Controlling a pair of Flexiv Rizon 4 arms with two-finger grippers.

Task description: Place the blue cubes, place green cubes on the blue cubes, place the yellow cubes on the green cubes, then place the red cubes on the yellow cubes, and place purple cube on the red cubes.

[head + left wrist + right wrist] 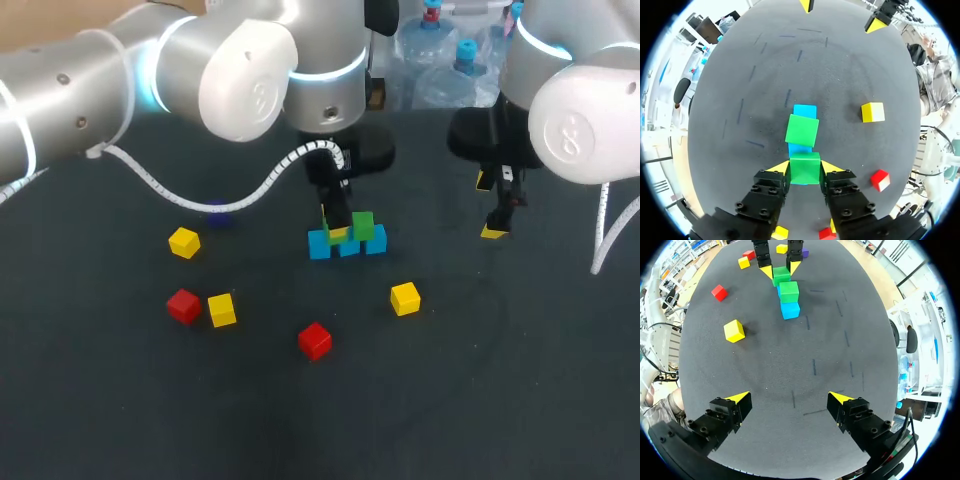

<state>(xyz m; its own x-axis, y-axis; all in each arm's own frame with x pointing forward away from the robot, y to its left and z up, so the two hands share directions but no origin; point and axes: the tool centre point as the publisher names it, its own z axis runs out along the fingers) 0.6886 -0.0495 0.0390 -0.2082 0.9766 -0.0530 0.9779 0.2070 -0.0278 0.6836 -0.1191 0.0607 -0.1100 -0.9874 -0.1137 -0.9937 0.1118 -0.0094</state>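
Note:
Three blue cubes [348, 247] lie in a row mid-table. A green cube [362, 225] rests on the row towards its right end. My left gripper [338, 228] stands over the row, shut on a second green cube [805, 167] with a yellow tip on either side; blue shows beneath it. Ahead of it lie the placed green cube [801, 130] and a blue cube [804, 110]. My right gripper [790, 400] hangs open and empty over bare table right of the row [495, 215]. From there I see the left gripper [781, 270], both green cubes [789, 291] and a blue cube [790, 310].
Loose yellow cubes [184, 241] [221, 309] [405, 298] and red cubes [183, 305] [315, 340] are scattered in front and to the left. A purple cube [804, 253] sits to the left of the left gripper, under its white cable [240, 195].

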